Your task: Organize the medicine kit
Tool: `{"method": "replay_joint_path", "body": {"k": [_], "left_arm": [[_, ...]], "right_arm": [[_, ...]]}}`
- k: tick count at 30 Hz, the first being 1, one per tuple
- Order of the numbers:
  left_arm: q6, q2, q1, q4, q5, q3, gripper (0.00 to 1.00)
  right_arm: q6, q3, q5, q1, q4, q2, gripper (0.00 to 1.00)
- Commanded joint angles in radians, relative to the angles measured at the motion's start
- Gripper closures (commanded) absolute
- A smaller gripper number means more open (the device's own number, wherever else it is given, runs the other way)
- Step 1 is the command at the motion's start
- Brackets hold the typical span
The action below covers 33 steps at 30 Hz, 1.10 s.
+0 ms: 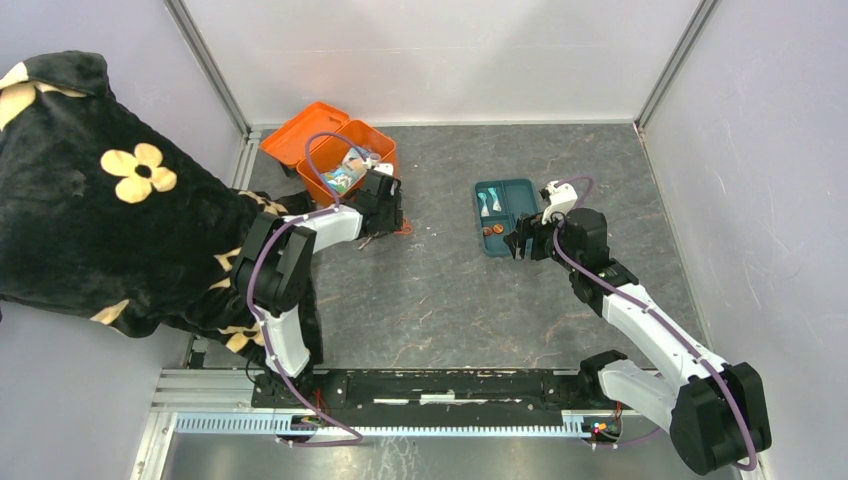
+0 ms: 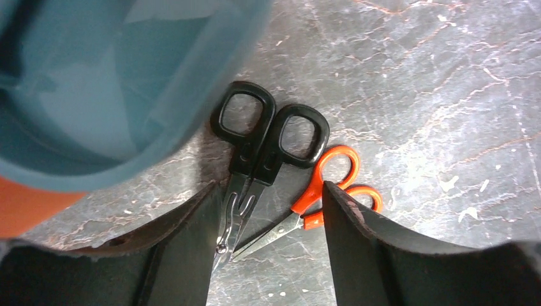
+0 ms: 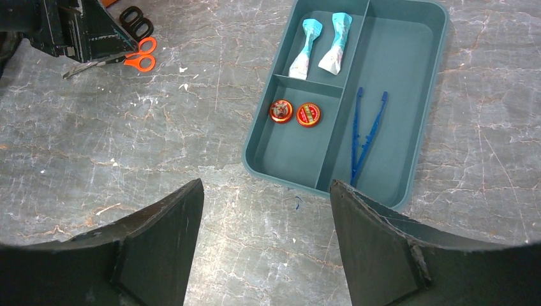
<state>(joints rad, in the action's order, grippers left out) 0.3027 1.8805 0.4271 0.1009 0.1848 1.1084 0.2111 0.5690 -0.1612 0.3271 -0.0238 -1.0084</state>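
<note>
The orange medicine kit (image 1: 298, 133) stands open at the back left with small items inside. In the left wrist view its blurred teal and orange edge (image 2: 127, 95) fills the upper left. Just in front of it, black-handled scissors (image 2: 268, 134) and orange-handled scissors (image 2: 332, 182) lie crossed on the table. My left gripper (image 2: 271, 220) is down over them, jaws apart, with both pairs' blades between the fingers. The left finger (image 2: 191, 248) sits against the black pair's blade. My right gripper (image 3: 265, 191) hangs open and empty at the near edge of the teal tray (image 3: 408, 76).
The teal tray (image 1: 522, 200) holds two small tubes (image 3: 319, 51), two round red tins (image 3: 295, 113) and blue tweezers (image 3: 367, 131). A black plush cloth with yellow flowers (image 1: 100, 200) covers the left side. Grey walls close in the table at the back and sides.
</note>
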Motion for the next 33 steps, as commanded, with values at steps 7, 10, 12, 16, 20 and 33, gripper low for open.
{"method": "replay_joint_path", "body": {"k": [7,10,12,16,20,33], "left_arm": [[0.051,-0.007,0.12,0.01,-0.205,-0.065,0.37],[0.079,-0.025,0.157,0.01,-0.225,-0.09,0.37],[0.101,-0.044,0.181,0.01,-0.235,-0.109,0.37],[0.138,-0.074,0.227,0.01,-0.246,-0.145,0.37],[0.157,-0.111,0.26,0.008,-0.261,-0.177,0.37],[0.163,-0.502,0.263,0.17,0.059,-0.098,0.3]], "right_arm": [[-0.002,-0.001,-0.021,0.003,-0.038,0.023,0.21],[0.006,0.009,-0.035,0.003,-0.032,0.026,0.22],[0.013,0.011,-0.036,0.004,-0.024,0.028,0.21],[0.012,0.009,-0.068,0.004,-0.024,0.027,0.21],[0.005,0.005,-0.094,0.003,-0.027,0.029,0.22],[0.03,0.123,-0.023,0.149,0.022,-0.172,0.26]]}}
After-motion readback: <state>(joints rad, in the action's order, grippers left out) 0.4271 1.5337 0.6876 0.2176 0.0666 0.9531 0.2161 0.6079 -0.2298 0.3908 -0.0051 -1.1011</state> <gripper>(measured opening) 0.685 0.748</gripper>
